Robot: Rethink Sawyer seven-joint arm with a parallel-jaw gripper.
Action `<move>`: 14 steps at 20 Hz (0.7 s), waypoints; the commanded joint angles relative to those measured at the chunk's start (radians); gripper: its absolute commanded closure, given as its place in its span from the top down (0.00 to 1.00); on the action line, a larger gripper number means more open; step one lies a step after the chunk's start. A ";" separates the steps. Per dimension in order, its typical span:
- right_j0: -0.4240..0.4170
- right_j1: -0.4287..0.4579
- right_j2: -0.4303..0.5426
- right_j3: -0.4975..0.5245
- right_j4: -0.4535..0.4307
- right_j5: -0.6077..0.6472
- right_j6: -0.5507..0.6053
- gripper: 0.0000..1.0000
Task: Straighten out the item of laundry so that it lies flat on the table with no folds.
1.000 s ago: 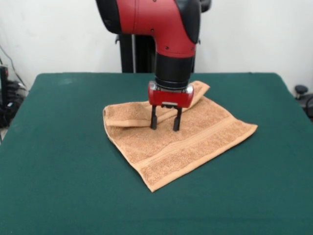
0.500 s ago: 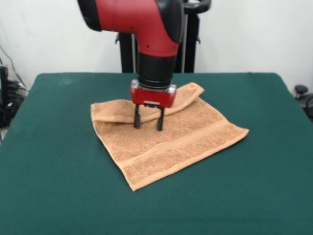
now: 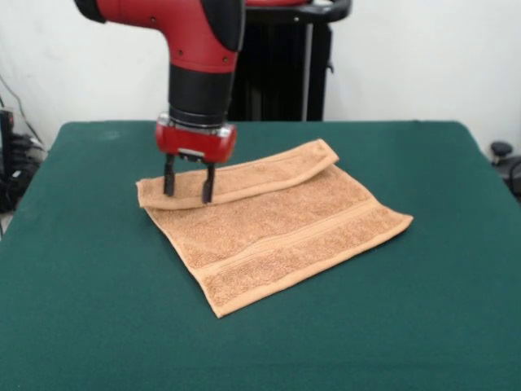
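Fingers: the two black fingers are standing a little apart, tips pressing down on the folded strip of the towel; whether any cloth is pinched between them cannot be told from here.

Gripper: the gripper is hanging straight down from the red and black arm, over the left end of the fold.

Towel: the towel is lying near the middle of the table, turned cornerwise. Its far edge is doubled over toward the camera as a long band running from the left corner to the far corner (the rest is lying flat, one woven stripe showing).

Change: over the last second the gripper has been travelling leftward along the fold, and the whole towel has been sliding left with it. The flap has been drawn out from a bunched hump into a narrow, even strip.

Meaning: my reading is that the cloth is being dragged, not opened; the fold is staying in place, so the task is not yet done. The flap is needing to be lifted and carried back over the far edge.

Writing: no brand, label or lettering is readable anywhere.
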 commanded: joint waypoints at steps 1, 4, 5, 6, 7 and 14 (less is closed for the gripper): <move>0.034 -0.004 0.054 0.087 -0.045 -0.029 0.053 1.00; 0.042 0.002 0.052 0.083 -0.047 -0.032 0.063 1.00; 0.046 0.006 0.051 0.079 -0.046 -0.034 0.067 1.00; 0.050 0.009 0.049 0.074 -0.046 -0.035 0.070 1.00; 0.056 0.011 0.046 0.071 -0.044 -0.035 0.073 1.00; 0.087 -0.077 0.076 0.134 0.019 0.060 0.092 1.00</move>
